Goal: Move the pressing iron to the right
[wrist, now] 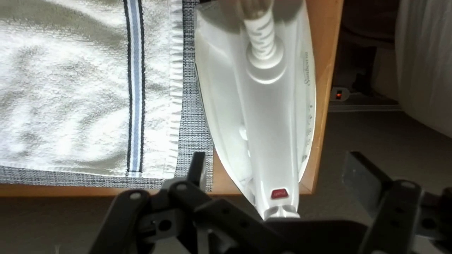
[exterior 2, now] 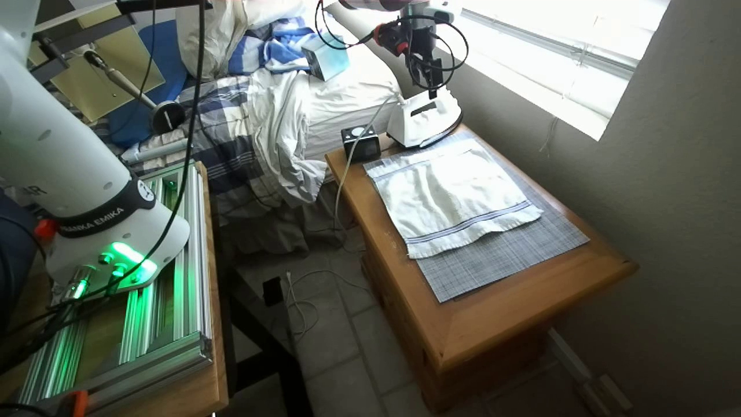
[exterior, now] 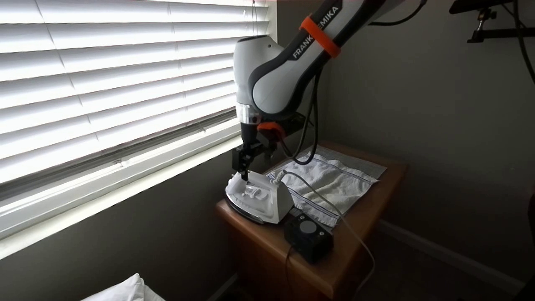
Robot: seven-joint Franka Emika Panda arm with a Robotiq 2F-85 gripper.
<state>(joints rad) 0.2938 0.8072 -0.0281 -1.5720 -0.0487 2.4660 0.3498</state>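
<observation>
One wooden table (exterior 2: 509, 302) bears the white pressing iron (wrist: 270, 123) near a corner. The gripper (wrist: 279, 169) has its jaws spread wide; in the wrist view the iron's narrow end lies between them, a gap on either side. Both exterior views show a black box (exterior: 309, 240) beside it; only the wrist view shows the red button (wrist: 279, 193).

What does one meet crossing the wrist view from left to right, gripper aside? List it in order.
Striped towel → pressing iron → small orange-lit unit → pale draped fabric at the right edge.
</observation>
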